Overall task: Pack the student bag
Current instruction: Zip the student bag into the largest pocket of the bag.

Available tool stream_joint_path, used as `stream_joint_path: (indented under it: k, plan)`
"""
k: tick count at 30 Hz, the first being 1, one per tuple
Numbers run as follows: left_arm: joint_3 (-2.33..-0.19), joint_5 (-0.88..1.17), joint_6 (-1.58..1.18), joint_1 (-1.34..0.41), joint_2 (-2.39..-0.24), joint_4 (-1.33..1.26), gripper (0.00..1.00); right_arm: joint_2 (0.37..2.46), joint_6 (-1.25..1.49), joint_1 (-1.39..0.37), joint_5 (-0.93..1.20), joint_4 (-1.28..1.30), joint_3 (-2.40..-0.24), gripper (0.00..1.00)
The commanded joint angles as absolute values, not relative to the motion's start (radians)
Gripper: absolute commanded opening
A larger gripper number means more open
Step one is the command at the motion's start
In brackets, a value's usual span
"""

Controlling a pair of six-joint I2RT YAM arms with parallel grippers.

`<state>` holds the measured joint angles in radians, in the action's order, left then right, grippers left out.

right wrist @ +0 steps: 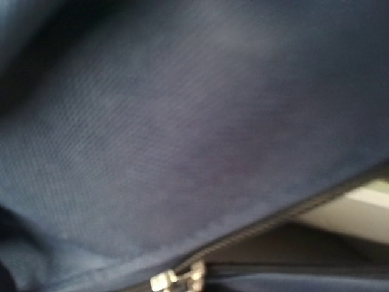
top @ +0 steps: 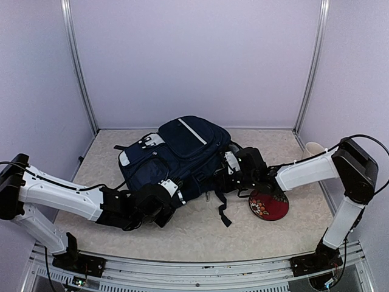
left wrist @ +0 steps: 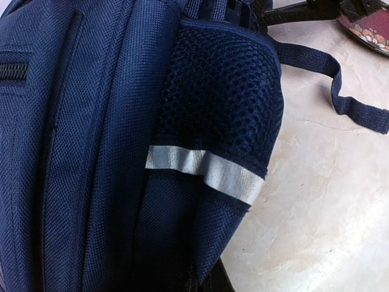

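The student bag point(top: 182, 149), dark navy with a white stripe and a white top patch, lies flat mid-table. My left gripper point(top: 172, 187) is at its near edge. In the left wrist view the bag's side point(left wrist: 91, 152) fills the left and middle of the frame, with a mesh pocket point(left wrist: 225, 91) and a reflective stripe point(left wrist: 206, 170). A fold of fabric runs down into my left gripper point(left wrist: 203, 283), which looks shut on it. My right gripper point(top: 231, 172) presses against the bag's right side. Its view shows blurred navy fabric point(right wrist: 182, 121) and a metal zipper pull point(right wrist: 179, 280) on a partly open zipper; its fingers are hidden.
A round red flower-patterned object point(top: 269, 205) lies on the table under the right forearm and shows in the left wrist view point(left wrist: 368, 30). A white cup point(top: 313, 149) stands at the back right. Loose bag straps point(left wrist: 340, 91) trail towards the front. Walls enclose three sides.
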<state>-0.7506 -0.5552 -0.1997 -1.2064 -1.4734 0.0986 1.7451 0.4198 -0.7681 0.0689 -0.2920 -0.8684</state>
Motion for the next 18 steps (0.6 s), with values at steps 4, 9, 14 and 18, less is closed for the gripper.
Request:
stream_joint_path:
  k: [4,9,14,18]
  plan:
    - [-0.713,-0.624,-0.308,-1.166,-1.43,0.182,0.0,1.605,0.365,-0.655,-0.135,-0.086,-0.821,0.0]
    - [-0.69,-0.695,-0.363,-1.142,-1.362,0.211,0.0,1.515,0.314,-0.556,-0.16,0.019,-0.78,0.0]
    - [-0.651,-0.799,-0.468,-1.091,-1.229,0.25,0.0,1.465,0.258,-0.477,-0.078,0.063,-0.774,0.0]
    - [-0.606,-0.789,-0.488,-0.968,-1.099,0.221,0.0,1.478,0.228,-0.508,0.047,0.071,-0.786,0.0]
